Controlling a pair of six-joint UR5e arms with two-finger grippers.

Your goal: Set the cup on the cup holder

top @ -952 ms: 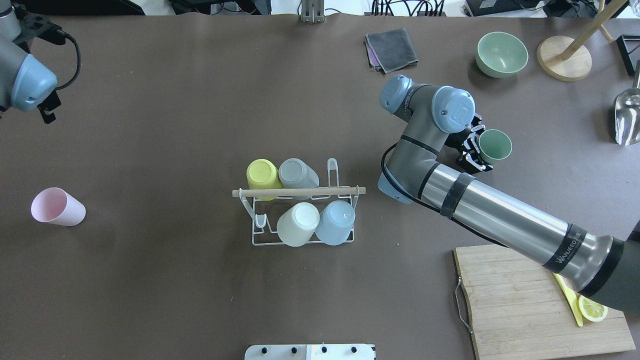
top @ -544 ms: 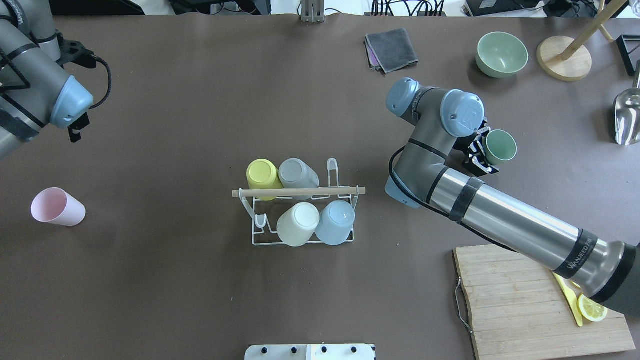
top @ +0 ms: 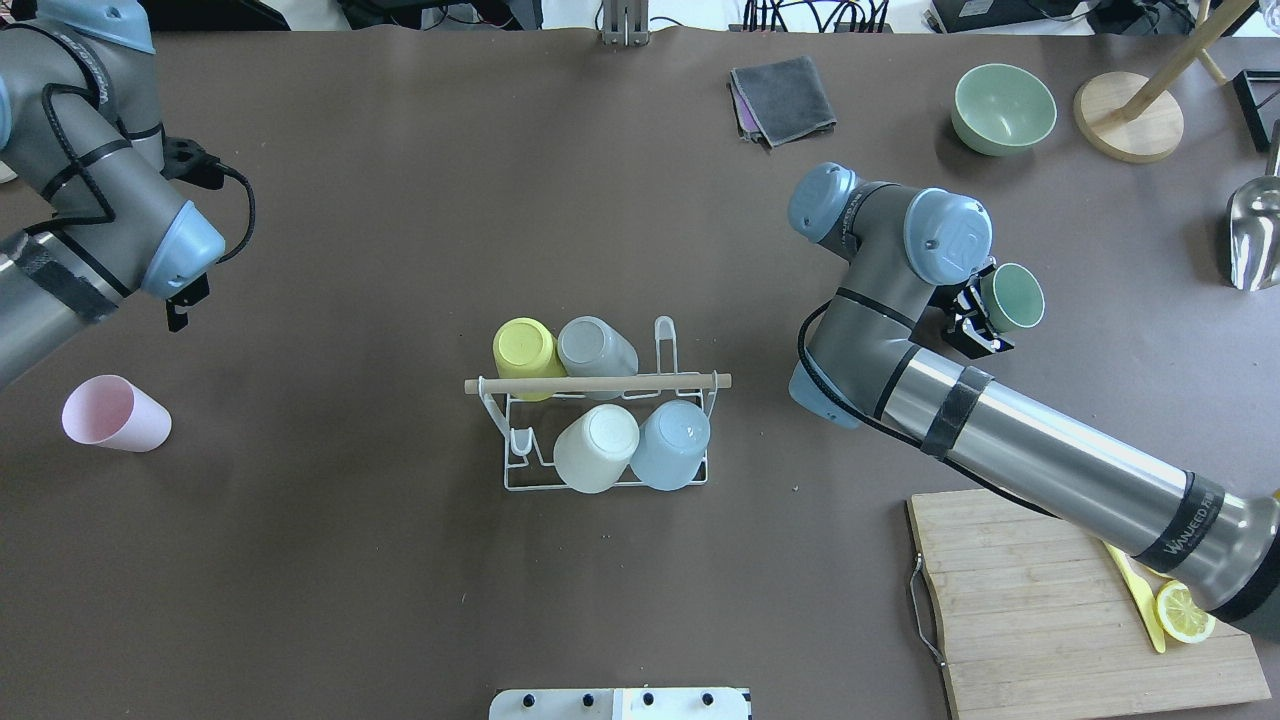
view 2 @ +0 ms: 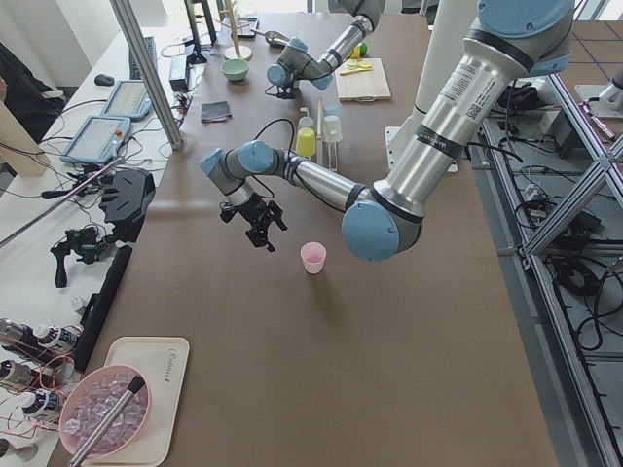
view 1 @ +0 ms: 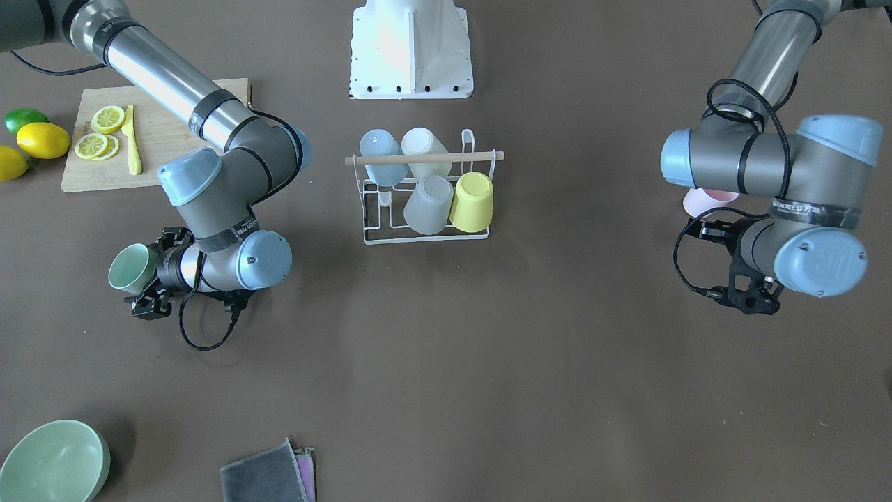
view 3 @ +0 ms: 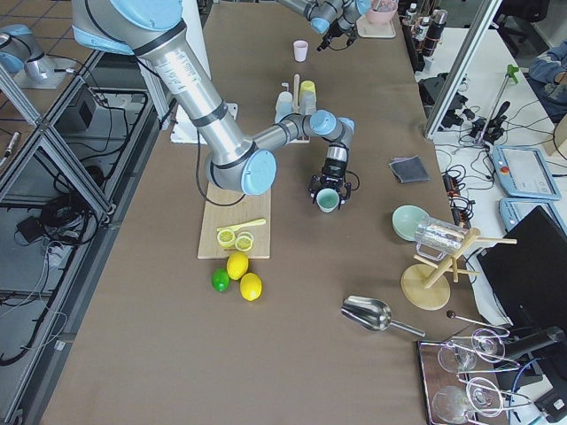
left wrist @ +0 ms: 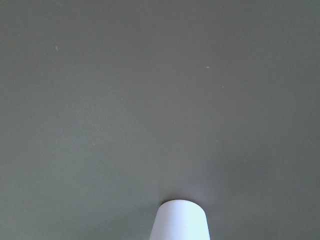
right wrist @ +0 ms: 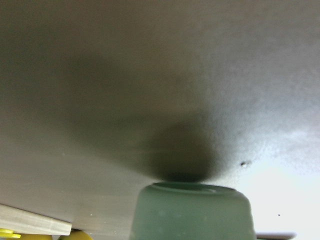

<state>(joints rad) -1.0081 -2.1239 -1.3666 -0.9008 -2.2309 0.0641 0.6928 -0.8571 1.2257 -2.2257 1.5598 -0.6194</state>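
Currently: right gripper (view 1: 148,282) open around the green cup (view 1: 129,268), which is standing upright, well apart from the cup holder (view 1: 425,158). The overhead view hides most of that gripper under the wrist; the front-facing view shows fingers either side of the cup. The holder carries four upturned cups (top: 597,447). Left gripper (view 1: 751,298): open. Pink cup (top: 115,413): plain overhead, largely hidden behind the left arm from the front. On the desk (top: 400,250): cutting board (top: 1040,600), green bowl (top: 1003,108), grey cloth (top: 785,98).
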